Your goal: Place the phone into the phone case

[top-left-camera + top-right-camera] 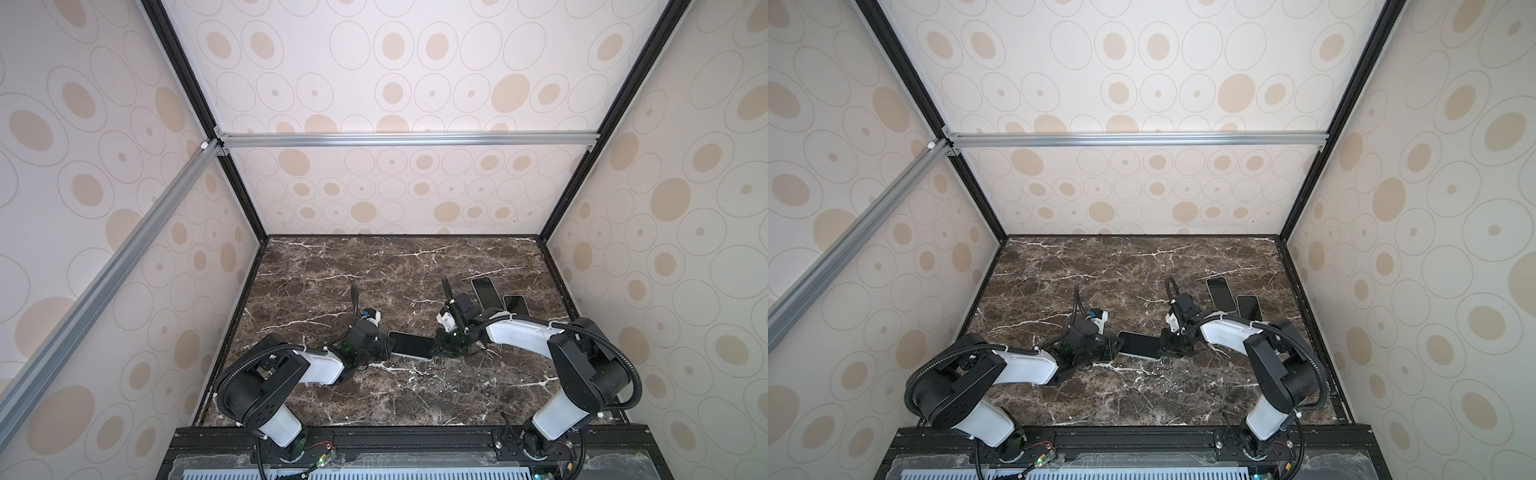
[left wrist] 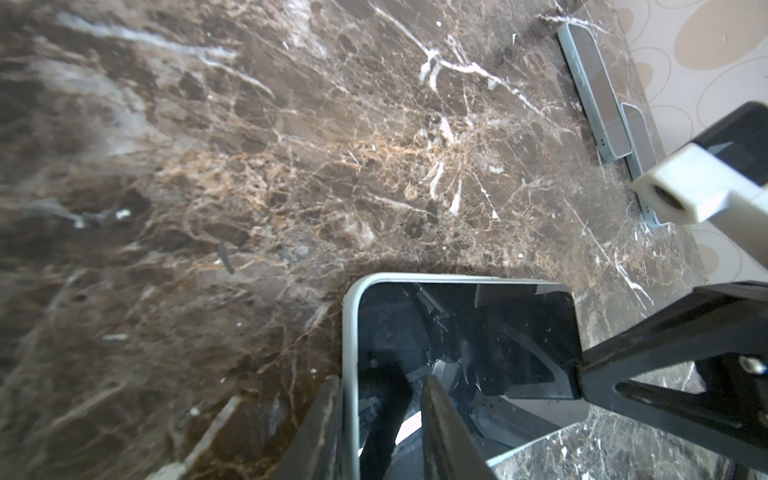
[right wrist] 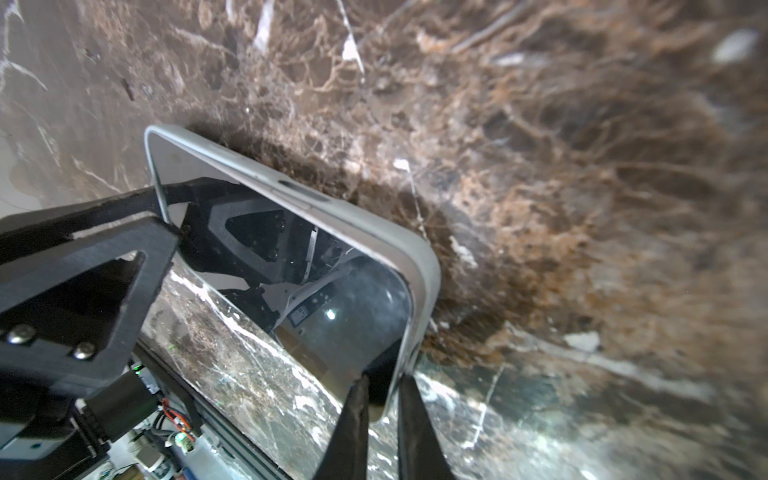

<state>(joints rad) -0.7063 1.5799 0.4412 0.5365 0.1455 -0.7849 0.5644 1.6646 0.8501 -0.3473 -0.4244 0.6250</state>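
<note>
Near tabletop (image 1: 353, 266) centre: phone (image 1: 412, 345), screen up, pale rim
Left gripper (image 1: 388, 348): part open around phone's left end
Right gripper (image 1: 436, 348): clamped on its right end
Back right corner: two other phones (image 1: 486, 293)

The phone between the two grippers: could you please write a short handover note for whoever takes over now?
Left gripper: part open around one end of the phone.
Right gripper: shut on the opposite end.
The phone sits inside the pale case, held mid-table.
Two other phones lie at the far right of the table.
Done: phone in case.
To do: corner seating unclear; check it, then set it down.
</note>
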